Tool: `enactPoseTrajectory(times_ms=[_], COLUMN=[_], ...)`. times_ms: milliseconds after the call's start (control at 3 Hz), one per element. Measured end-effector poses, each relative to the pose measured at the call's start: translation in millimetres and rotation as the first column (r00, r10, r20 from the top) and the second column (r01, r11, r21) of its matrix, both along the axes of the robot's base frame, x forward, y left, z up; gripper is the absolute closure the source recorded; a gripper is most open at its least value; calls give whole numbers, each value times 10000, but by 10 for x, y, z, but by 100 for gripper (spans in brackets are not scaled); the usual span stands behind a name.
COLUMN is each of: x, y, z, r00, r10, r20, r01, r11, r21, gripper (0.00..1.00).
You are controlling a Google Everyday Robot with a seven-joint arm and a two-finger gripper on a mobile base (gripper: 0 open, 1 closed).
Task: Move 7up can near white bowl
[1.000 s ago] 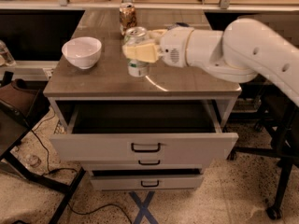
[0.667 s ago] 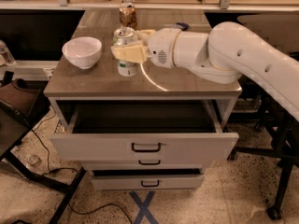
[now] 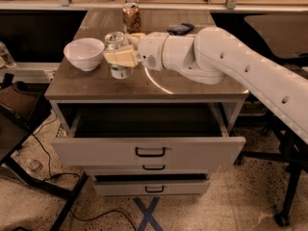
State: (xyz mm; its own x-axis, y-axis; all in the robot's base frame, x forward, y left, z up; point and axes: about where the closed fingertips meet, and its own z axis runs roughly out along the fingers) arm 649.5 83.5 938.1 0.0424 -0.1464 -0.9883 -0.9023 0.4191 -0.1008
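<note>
Two cans, one white bowl, one table. 7up can is upright, just right of the bowl and not touching it, with the gripper clamped around its middle, arm reaching in from the bowl's right. Gold-brown can stands behind and right of the bowl, well apart. Open drawer sits below the bowl.

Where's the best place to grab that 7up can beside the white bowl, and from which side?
Grip the 7up can around its mid-body, coming from the picture's right. It stands upright with straight round walls, and the white bowl crowds the other side. The claw is closed on it there.
</note>
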Motion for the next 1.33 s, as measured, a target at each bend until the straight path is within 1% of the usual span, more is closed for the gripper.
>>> enactPoseTrajectory(times_ms=[333,667,1000,1333], x=[68,123,113,104], y=[105,192,211,237], z=[-123,-269,-262,-260], r00=[9998,9996,9995,9995], r10=[145,127,165,207], r20=[-116,-260,-253,-252], r01=[-145,-127,-165,-206], r11=[9999,9999,9999,9998], r21=[-19,5,5,8], gripper=[100,98,76,52])
